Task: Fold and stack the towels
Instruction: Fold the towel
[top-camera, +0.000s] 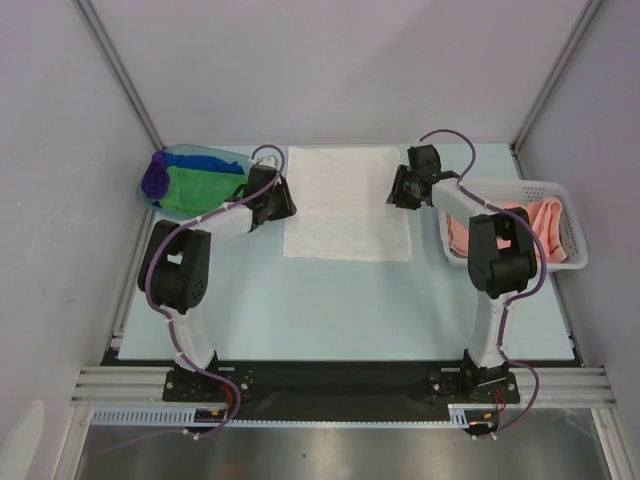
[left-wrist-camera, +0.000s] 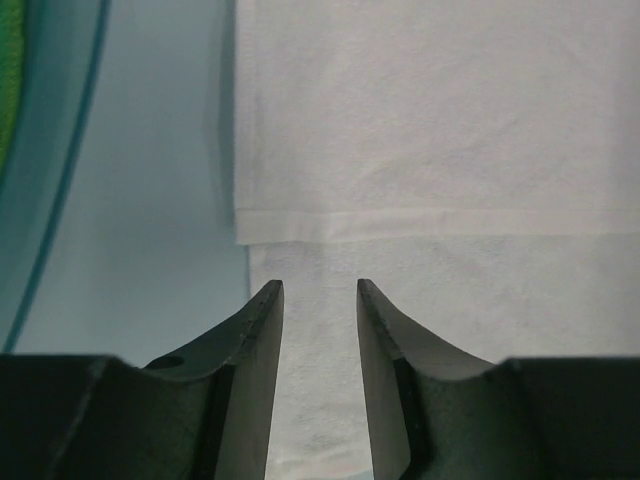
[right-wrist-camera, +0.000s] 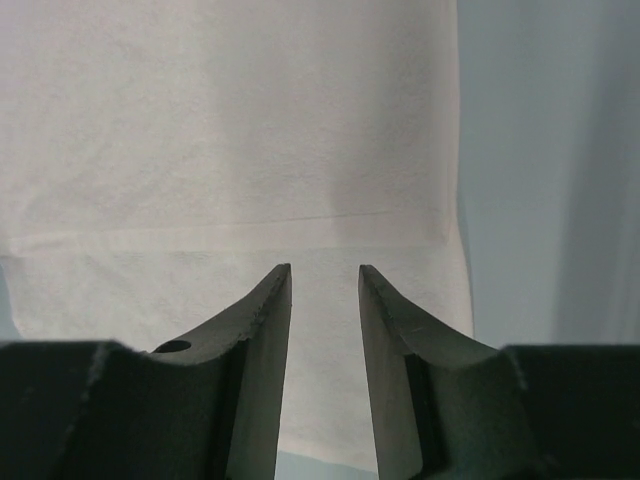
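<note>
The white towel (top-camera: 345, 205) is lying flat on the table (top-camera: 300, 310), with the left gripper (top-camera: 288, 206) and right gripper (top-camera: 397, 196) hovering over its opposite side edges, jaws parted, gripping nothing, each equally near.

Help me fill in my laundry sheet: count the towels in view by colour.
White towel: 1
Green towel: 1
Purple towel: 1
Blue towel: 1
Salmon pink towel: at least 1, bunched up, so more may be hidden
Total: at least 5
</note>
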